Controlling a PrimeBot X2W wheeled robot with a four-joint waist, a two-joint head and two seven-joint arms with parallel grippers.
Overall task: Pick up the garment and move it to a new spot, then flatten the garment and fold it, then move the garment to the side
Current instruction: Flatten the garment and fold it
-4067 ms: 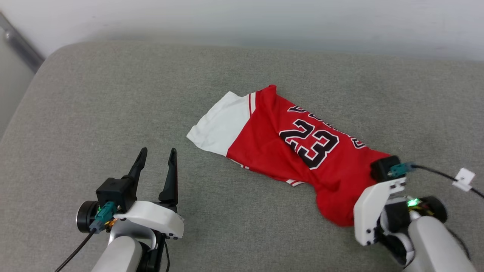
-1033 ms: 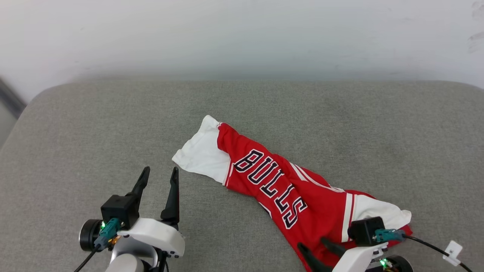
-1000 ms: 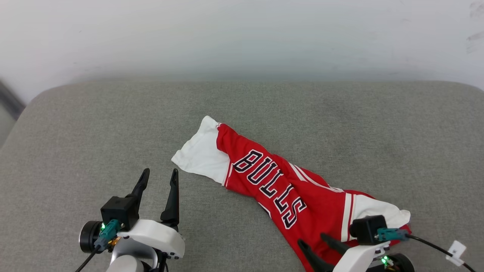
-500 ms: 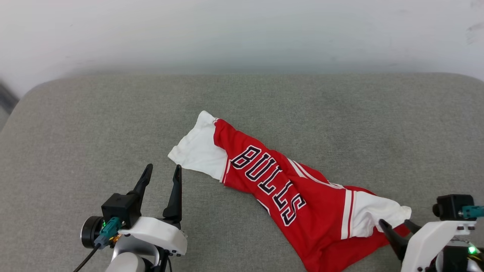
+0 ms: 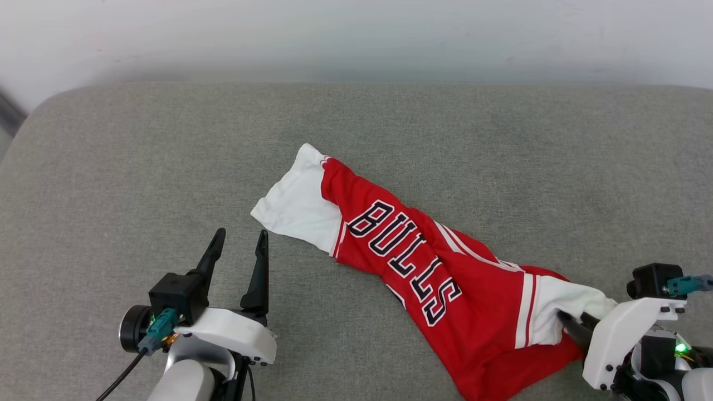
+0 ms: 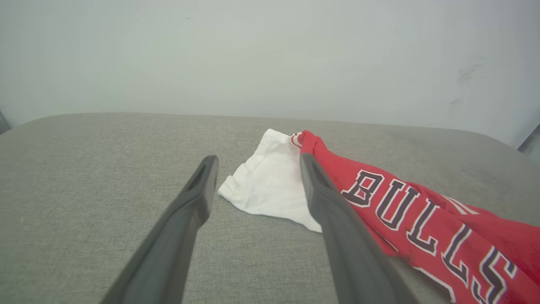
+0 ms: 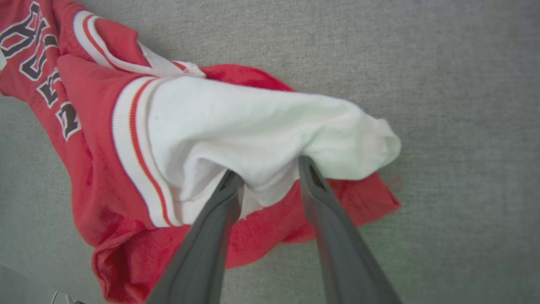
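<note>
- At four o'clock, right gripper, fingers apart, straddles a white sleeve of the garment, likely to pinch it.
- Seven o'clock: left gripper hovers apart, empty.

The place reads as a plain indoor room set up for trials with a piece of soft furniture; whether it is a home or a lab cannot be told. The work surface is a wide grey upholstered cushion with a woven fabric cover and rounded corners, like a sofa seat or a padded bench. It stands against a flat white wall that carries faint scuff marks. A dark strip runs beside the cushion's far left corner. A crumpled red Bulls jersey lying on the cushion is the one household touch.
</note>
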